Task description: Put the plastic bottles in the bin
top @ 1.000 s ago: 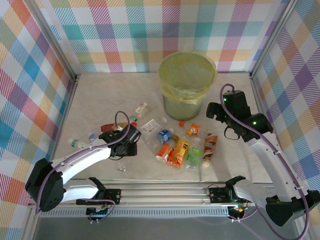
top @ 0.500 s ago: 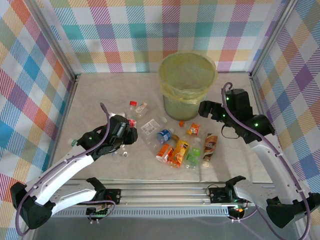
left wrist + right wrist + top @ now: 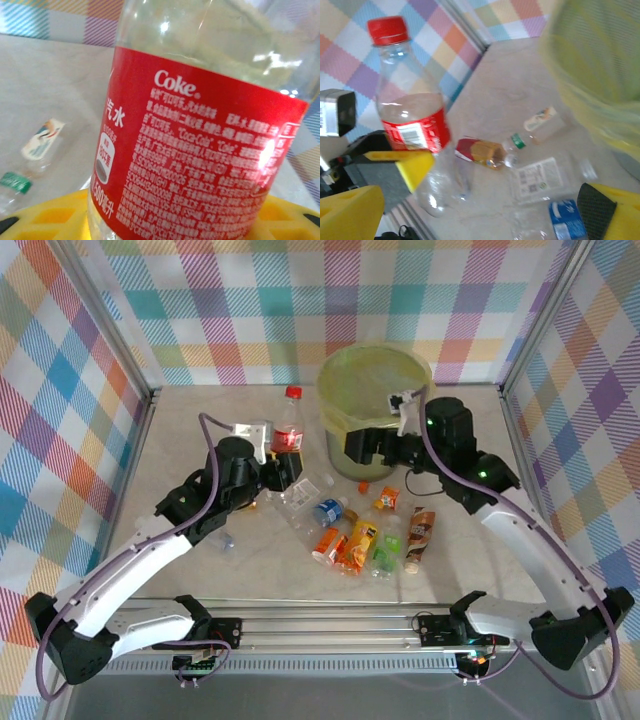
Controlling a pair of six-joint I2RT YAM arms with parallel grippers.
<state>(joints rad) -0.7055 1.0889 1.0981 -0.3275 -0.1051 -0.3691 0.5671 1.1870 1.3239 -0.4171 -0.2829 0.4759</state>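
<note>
left end effector [image 3: 283, 468] grips red-labelled bottle [image 3: 200, 150] reading "coke".

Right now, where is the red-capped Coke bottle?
In the top view the Coke bottle is held upright in the left gripper, left of centre and just left of the bin, with the loose bottles lying on the table nearer the arms.

Red-label bottle [image 3: 287, 432] upright beside bin [image 3: 335, 405]; other bottles [image 3: 357, 543] lying.

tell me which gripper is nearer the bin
Right. The right gripper hangs open just in front of the bin; the left gripper holds a red-capped bottle further to its left.
</note>
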